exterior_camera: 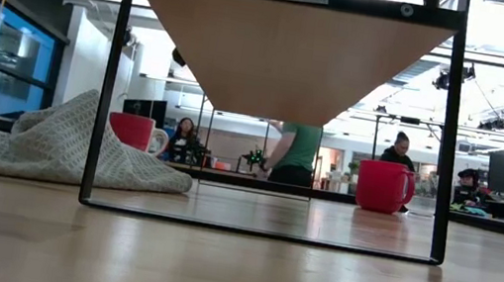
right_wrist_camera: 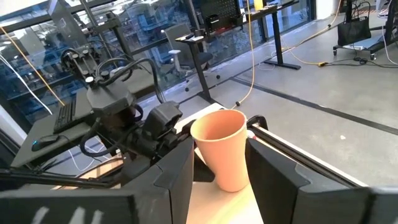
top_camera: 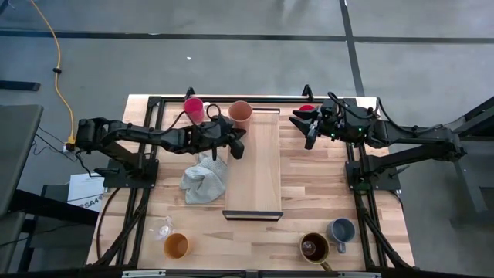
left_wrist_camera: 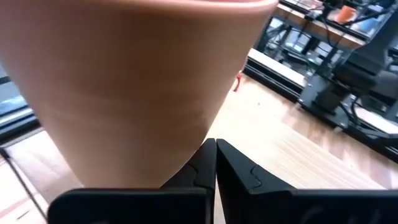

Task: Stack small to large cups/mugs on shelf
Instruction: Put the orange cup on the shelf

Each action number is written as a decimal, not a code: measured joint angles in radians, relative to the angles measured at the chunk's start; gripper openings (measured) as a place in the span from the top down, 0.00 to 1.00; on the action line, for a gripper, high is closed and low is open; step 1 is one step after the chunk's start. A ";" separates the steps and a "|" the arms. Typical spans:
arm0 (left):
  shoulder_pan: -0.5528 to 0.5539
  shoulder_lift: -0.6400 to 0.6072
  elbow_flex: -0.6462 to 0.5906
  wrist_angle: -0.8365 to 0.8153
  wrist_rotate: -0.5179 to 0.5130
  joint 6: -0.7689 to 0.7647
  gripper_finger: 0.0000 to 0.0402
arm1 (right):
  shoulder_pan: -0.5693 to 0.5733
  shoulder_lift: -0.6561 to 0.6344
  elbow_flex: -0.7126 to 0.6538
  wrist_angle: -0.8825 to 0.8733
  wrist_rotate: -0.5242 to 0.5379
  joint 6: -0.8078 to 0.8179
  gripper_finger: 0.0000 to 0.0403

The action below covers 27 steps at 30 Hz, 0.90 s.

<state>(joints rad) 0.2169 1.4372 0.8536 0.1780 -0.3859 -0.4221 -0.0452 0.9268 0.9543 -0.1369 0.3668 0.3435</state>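
Note:
A peach cup (top_camera: 240,114) stands upright on the far left corner of the raised light-wood shelf (top_camera: 255,177); it fills the left wrist view (left_wrist_camera: 137,87). My left gripper (top_camera: 238,147) is shut, its tips close beside the cup's lower wall (left_wrist_camera: 216,152). My right gripper (top_camera: 309,130) hangs open beyond the shelf's far right corner and faces the cup across the board (right_wrist_camera: 221,143). A pink cup (top_camera: 193,106) and a red cup (top_camera: 306,110) stand on the table at the far edge. My left gripper's shut fingertips (left_wrist_camera: 208,155) stand right at the peach cup's lower side wall (left_wrist_camera: 186,134), coming roughly level from the cup's near left side. Whether they touch the wall I cannot tell.
A grey cloth (top_camera: 204,179) lies crumpled left of the shelf. Near the front edge stand an orange cup (top_camera: 176,245), a clear glass (top_camera: 160,228), a brown mug (top_camera: 314,247) and a blue-grey mug (top_camera: 340,229). People sit in the room behind (exterior_camera: 400,153).

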 joint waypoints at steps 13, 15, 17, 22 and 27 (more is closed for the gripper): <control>0.000 0.000 0.000 -0.001 -0.034 0.033 1.00 | 0.000 0.000 0.000 0.000 0.000 0.035 0.66; 0.000 0.000 0.000 -0.001 -0.045 0.036 1.00 | 0.000 0.000 0.000 0.000 0.000 0.038 0.66; 0.000 0.000 0.000 -0.001 -0.053 0.037 1.00 | 0.000 0.000 0.000 0.000 0.000 0.042 0.66; 0.000 0.000 0.000 -0.001 -0.053 0.066 1.00 | 0.000 0.000 0.000 0.000 0.000 0.042 0.66; 0.013 0.000 0.000 -0.001 -0.052 0.085 1.00 | 0.000 0.000 0.000 0.000 0.000 0.042 0.66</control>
<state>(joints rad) 0.2300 1.4372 0.8539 0.1768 -0.4374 -0.3370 -0.0452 0.9268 0.9543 -0.1370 0.3668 0.3853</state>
